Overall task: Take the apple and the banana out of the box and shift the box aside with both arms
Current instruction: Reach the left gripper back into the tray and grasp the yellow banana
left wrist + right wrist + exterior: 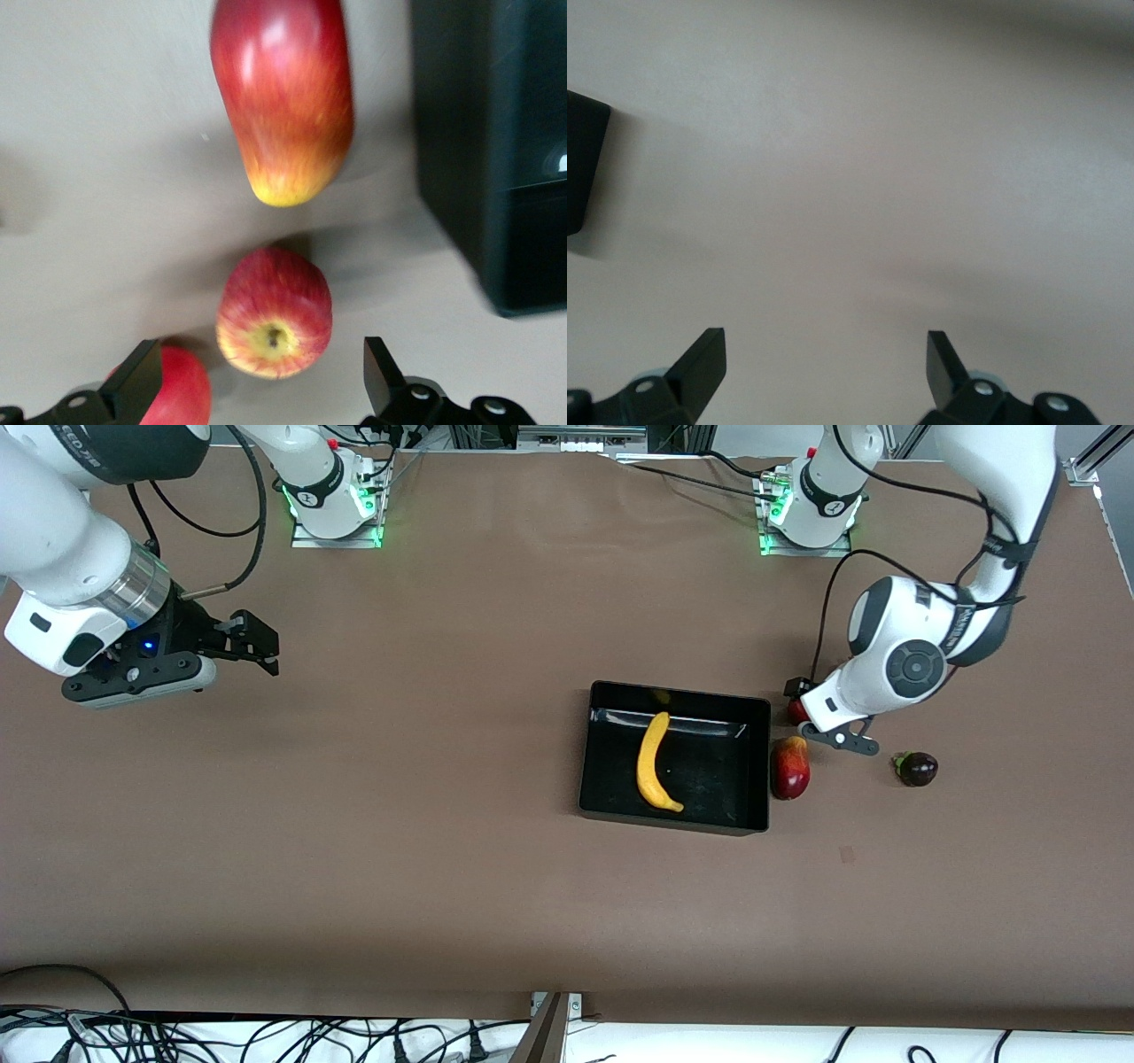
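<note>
The black box (673, 819) lies on the table toward the left arm's end, with the yellow banana (654, 763) in it. My left gripper (802, 707) is low beside the box's corner farthest from the front camera. In the left wrist view the left gripper (263, 374) is open, and the red apple with yellowish streaks (275, 312) sits on the table between its fingers, apart from both. The box's wall (496, 150) is beside it. My right gripper (257, 646) is open and empty over bare table at the right arm's end, as its own wrist view (824, 363) also shows.
A long red-and-yellow fruit (789, 767) (283, 97) lies against the box's end wall. Another red round fruit (184, 390) lies by one left finger. A dark purple fruit (917, 768) lies closer to the table's end. A box corner (580, 159) shows in the right wrist view.
</note>
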### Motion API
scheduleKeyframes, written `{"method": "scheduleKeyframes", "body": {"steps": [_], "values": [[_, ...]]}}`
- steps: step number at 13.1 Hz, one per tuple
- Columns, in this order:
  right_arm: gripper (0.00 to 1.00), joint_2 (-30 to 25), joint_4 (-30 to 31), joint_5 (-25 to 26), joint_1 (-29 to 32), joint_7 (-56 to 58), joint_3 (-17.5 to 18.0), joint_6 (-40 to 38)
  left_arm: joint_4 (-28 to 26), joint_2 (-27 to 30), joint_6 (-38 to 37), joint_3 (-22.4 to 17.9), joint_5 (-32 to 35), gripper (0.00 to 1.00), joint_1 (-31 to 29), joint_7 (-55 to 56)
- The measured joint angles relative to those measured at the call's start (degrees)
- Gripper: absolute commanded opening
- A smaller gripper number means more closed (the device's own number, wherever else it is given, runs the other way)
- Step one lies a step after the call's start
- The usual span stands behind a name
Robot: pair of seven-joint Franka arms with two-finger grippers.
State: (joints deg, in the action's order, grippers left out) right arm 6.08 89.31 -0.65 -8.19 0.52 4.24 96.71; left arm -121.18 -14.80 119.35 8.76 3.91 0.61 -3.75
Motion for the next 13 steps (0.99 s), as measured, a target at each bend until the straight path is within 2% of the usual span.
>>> {"method": "scheduleKeyframes", "body": {"steps": [2,4,6,8,10,13], "values": [[1.0,0.0,-0.01,0.0,0.03,0.0,-0.04,-0.23,10.77,0.09,-8.9,2.94,-0.08,1.0,0.32,1.89],[1.0,0.0,-0.02,0.0,0.05,0.0,-0.38,-0.46,19.07,-1.87,-11.67,5.46,-0.12,1.0,2.85,8.77],[1.0,0.0,-0.04,0.0,0.08,0.0,-0.52,-1.23,26.02,-7.32,-11.7,5.87,-0.13,1.0,7.97,16.29],[1.0,0.0,-0.05,0.0,0.08,0.0,-0.53,-2.05,32.17,-15.34,-10.87,5.89,-0.09,1.0,12.97,23.09],[1.0,0.02,-0.05,0.0,0.08,0.0,-0.53,-2.54,35.02,-22.04,-5.18,5.88,-0.04,1.0,15.84,26.78],[1.0,0.05,-0.05,0.0,0.08,0.0,-0.53,-2.64,35.31,-27.58,0.25,5.84,-0.04,1.0,17.77,30.27]]}}
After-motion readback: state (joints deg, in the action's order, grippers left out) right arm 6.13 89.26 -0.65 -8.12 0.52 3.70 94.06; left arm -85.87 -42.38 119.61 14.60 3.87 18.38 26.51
